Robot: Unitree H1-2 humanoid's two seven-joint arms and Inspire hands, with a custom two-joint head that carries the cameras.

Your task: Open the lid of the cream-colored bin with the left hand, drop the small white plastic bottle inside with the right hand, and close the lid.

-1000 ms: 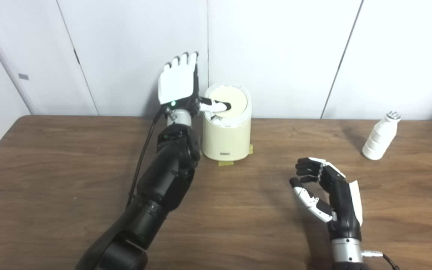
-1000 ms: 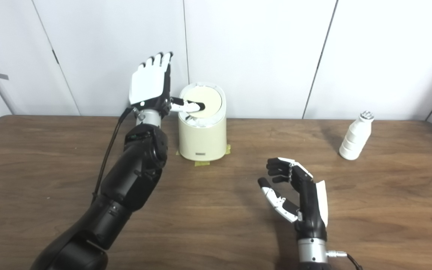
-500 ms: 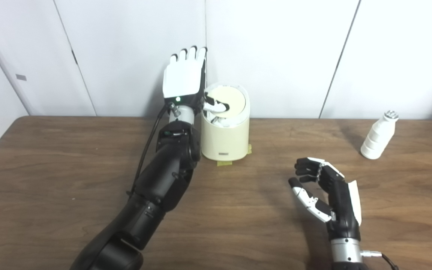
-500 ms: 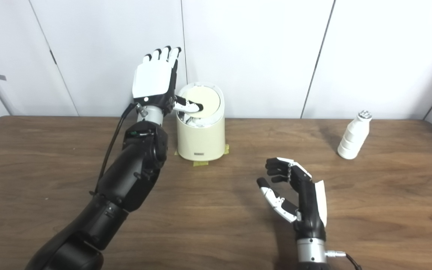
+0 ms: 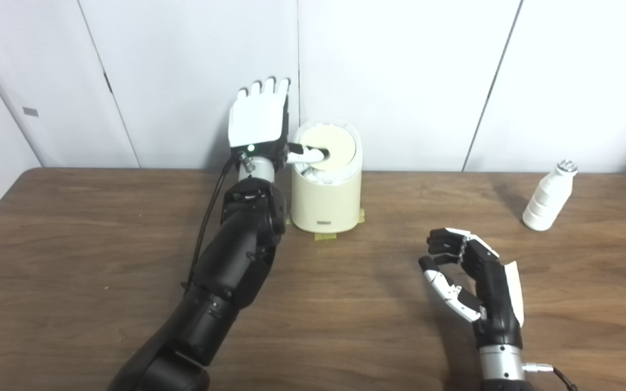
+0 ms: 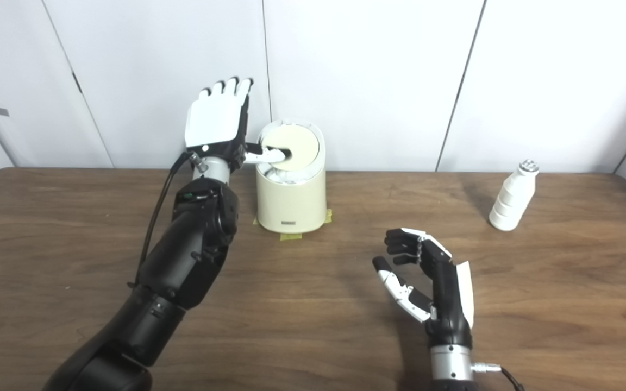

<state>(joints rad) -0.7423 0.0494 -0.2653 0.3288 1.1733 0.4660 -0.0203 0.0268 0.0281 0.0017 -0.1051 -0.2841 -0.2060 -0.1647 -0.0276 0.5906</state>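
Left eye view and right eye view both look down on a brown wooden table (image 5: 74,260) set against a white panelled wall (image 5: 400,81). The cream-colored bin (image 5: 325,193) stands at the far edge of the table, close to the wall, with bits of yellow tape (image 5: 326,235) showing under its base. Its round lid (image 5: 330,147) is shut and lies level within the white rim.

Just to the left of the bin, the left robot hand (image 5: 258,122) is raised upright with its white back toward the cameras and its fingers (image 5: 264,87) straight and spread upward. Its thumb (image 5: 306,156) reaches sideways over the bin's rim and lies on the lid. It grips nothing.

The small white bottle (image 5: 548,196) stands upright well to the right of the bin, near the table's right end, with nothing touching it.

The right robot hand (image 5: 468,277) is nearer the cameras than the bin and off to its right, well apart from the bottle. Its fingers (image 5: 446,244) are curled over toward the thumb with a clear gap between them, and it holds nothing.
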